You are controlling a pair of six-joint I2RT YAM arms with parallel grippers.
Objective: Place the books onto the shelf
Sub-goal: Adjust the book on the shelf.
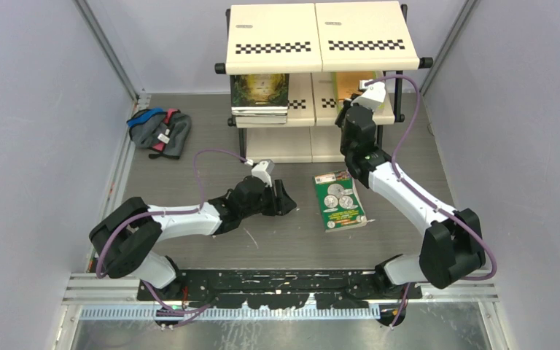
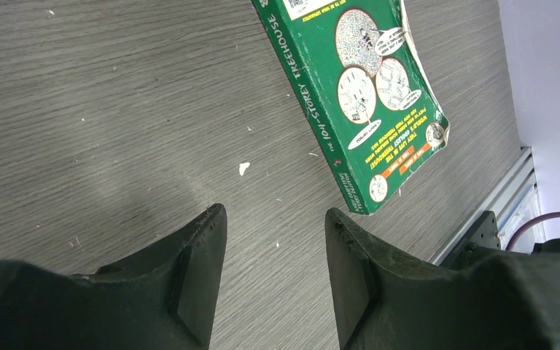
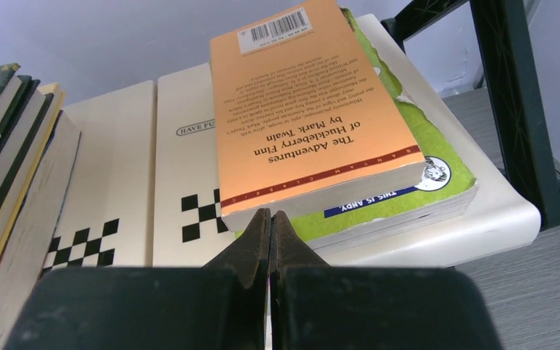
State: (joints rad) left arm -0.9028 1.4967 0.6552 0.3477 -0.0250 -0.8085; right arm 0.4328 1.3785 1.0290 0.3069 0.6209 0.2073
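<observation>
Shelf: I am looking at the shelf (image 1: pixel 321 29) standing at the far side of the table (image 1: pixel 292 240), its cream boards with checkered strips facing me.
Left gripper: I am holding the left gripper (image 2: pixel 273 215) low over the table. Its two fingers are spread apart and nothing is sitting between them.
Green book: the green book (image 2: pixel 364 95), titled "The 104-Storey Treehouse", is lying flat on the table. It is just ahead of the left fingertips and to their right, apart from them. In the top view it is sitting between the two arms, in front of the shelf.
Right gripper: the right gripper (image 3: pixel 270 219) is reaching in at the right half of the shelf's middle tier. Its fingers are pressed tight together and are gripping nothing. The tips are pointing at the near edge of the orange book (image 3: pixel 299 109); I cannot tell whether they are touching it.
Orange book: it is lying flat, back cover up, on top of the lime green book (image 3: pixel 426 135). Both are resting on the right half of the middle tier.
Stack of books (image 1: pixel 259 93): it is sitting on the left half of the same tier, with a dark green-gold cover on top.
Cloth bundle (image 1: pixel 159 131): it is lying on the table at the far left, well apart from both arms.
</observation>
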